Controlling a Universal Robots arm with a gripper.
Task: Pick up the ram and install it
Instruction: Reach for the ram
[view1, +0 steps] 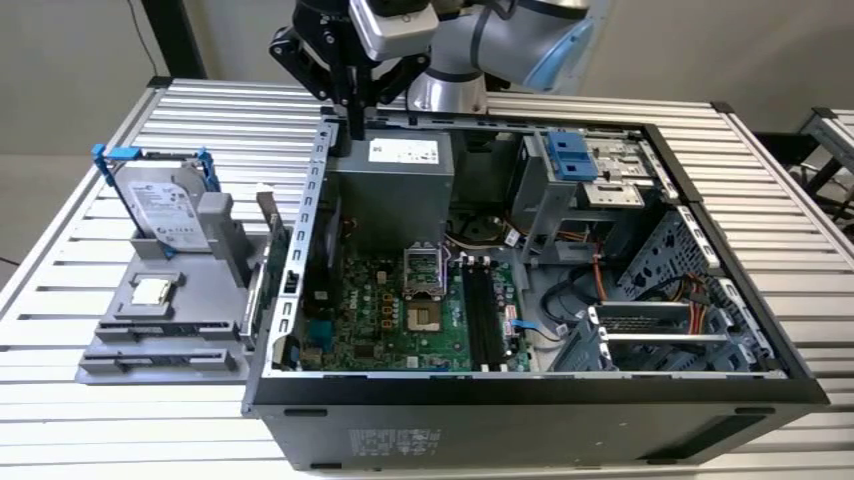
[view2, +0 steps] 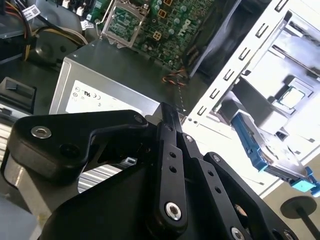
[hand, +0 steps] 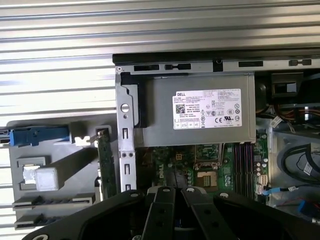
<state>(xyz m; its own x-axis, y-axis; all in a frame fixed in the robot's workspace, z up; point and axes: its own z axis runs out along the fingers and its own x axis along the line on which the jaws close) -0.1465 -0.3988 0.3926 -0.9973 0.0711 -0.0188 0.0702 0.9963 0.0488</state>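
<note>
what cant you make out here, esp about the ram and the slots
Ram: edge-on in the first wrist view and the exterior view, so its face and contacts are hidden.
Slots: latches too small in the exterior view; the pincer covers their near ends in the first wrist view.
Hard drive: label too small in the exterior view; glare washes it out in the second wrist view.

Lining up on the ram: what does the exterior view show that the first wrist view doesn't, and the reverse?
Exterior view adds the arm, the drive cage and the case's outer wall. First wrist view adds no new object, just a top-down angle. Both show the claw, the ram edge-on in the gray fixture, the hard drive and the power supply.
</note>
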